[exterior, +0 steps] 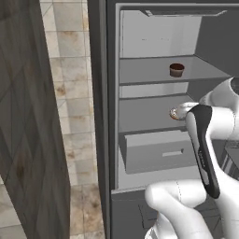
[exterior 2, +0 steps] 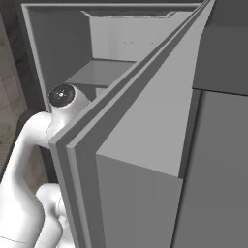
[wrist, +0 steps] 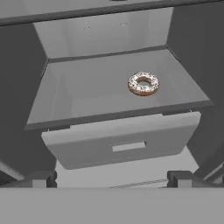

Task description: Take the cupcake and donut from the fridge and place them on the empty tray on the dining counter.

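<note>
The fridge (exterior: pixel 112 93) stands open, its interior light grey. A dark brown cupcake (exterior: pixel 176 70) sits on the upper shelf. On the shelf below lies the donut (wrist: pixel 143 83), white-iced and speckled, towards the right; in the left base view the donut (exterior: pixel 175 113) peeks out from behind my arm. My gripper (wrist: pixel 113 179) is open and empty in front of the fridge, level with the drawer (wrist: pixel 127 146), below and short of the donut. The tray and the dining counter are out of view.
The open fridge door (exterior 2: pixel 145 145) stands close on the right of my arm and blocks most of the right base view. A dark tiled wall rises at the left, with tiled floor (exterior: pixel 77 140) between it and the fridge.
</note>
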### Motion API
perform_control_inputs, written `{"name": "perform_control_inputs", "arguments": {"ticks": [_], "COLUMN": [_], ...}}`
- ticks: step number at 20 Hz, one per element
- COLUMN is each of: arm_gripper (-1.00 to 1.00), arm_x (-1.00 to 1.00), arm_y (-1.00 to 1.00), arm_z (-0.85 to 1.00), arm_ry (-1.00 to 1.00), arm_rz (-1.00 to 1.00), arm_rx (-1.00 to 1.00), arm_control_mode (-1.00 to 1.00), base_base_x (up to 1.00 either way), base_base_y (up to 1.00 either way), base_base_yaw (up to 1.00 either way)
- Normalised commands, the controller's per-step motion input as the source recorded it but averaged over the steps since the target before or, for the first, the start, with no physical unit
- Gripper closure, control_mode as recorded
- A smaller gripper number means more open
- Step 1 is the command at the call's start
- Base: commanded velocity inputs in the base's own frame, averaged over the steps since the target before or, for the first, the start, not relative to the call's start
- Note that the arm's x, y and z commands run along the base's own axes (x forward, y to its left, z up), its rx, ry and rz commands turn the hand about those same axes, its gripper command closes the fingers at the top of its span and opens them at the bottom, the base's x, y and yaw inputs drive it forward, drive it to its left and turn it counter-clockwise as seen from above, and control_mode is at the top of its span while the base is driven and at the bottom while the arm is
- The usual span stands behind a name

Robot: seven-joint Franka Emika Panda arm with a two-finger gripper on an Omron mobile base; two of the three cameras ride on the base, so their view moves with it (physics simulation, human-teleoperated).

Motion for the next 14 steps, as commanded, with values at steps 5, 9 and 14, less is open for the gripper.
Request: {"name": "perform_control_inputs", "arguments": {"ticks": [5, 9, 14], "arm_gripper": [-1.0, -1.0, -1.0], "arm_x": [0.06, 0.04, 0.5], "arm_y": [-0.07, -0.14, -0.19], "arm_z": [-0.45, -0.52, -0.32], "arm_ry": [0.01, -0.08, -0.01], "arm_rz": [0.15, 0.08, 0.0], "arm_rx": [-0.09, -0.23, -0.16], "arm_control_mode": [-1.0, -1.0, -1.0], "base_base_x": [0.0, 0.0, 0.0], "base_base_y": [0.0, 0.0, 0.0], "base_base_yaw": [0.0, 0.0, 0.0]}}
